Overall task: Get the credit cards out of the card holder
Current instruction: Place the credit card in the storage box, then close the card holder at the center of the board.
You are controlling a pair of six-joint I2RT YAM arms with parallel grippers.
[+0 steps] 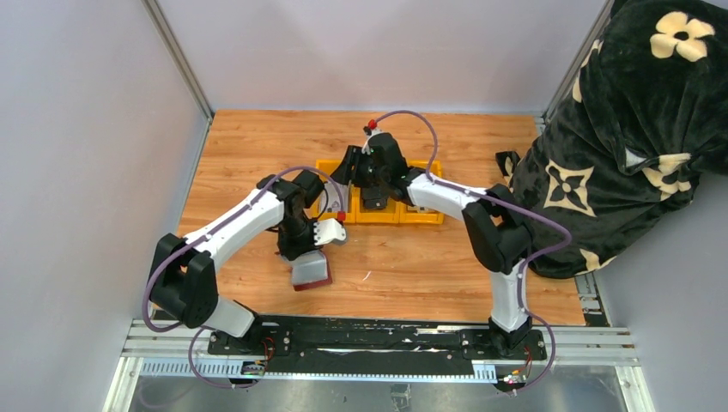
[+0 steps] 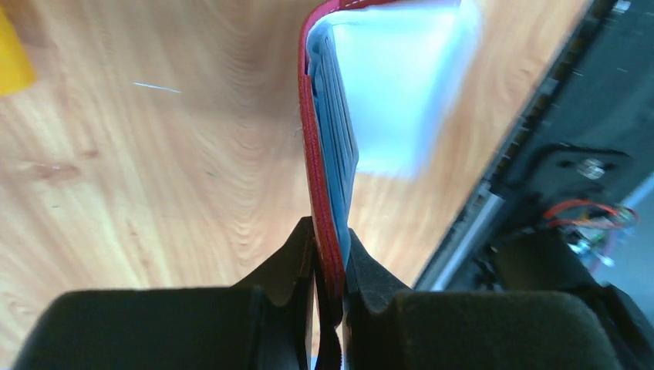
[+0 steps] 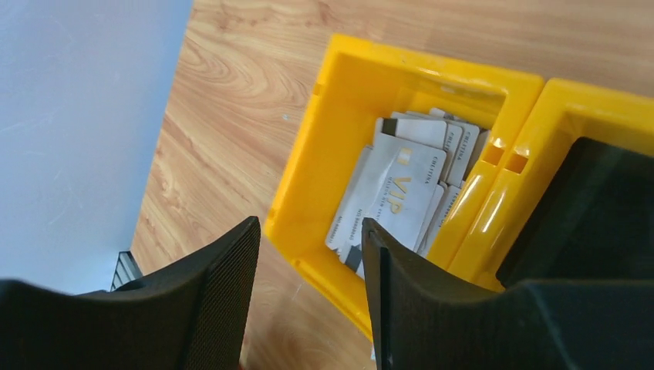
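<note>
Left side, seen from above: reaching in from the base at seven o'clock, elbow folded low, forearm angled toward one o'clock, wrist turned down over the wooden table (image 1: 429,275). Clenching the left gripper (image 1: 306,256) on the card holder (image 1: 312,273), which hangs at six o'clock of the wrist, near the table's front edge, left of the middle. In the left wrist view, pinching the maroon stitched edge between both fingers (image 2: 285,262); seen edge-on, running up toward twelve o'clock, with grey lining (image 2: 339,139) layered on its three o'clock side. Cannot tell whether cards remain inside.

Right side: rising from five o'clock, bending at the elbow, stretching toward ten o'clock over the yellow bins (image 1: 421,215). Holding the right gripper (image 1: 350,165) released and empty above the end bin (image 3: 308,154). Inside that bin, a loose pile of grey-white credit cards (image 3: 405,193), one marked VIP. At three o'clock of it, in the neighbouring bin, a black object (image 3: 594,208).
</note>
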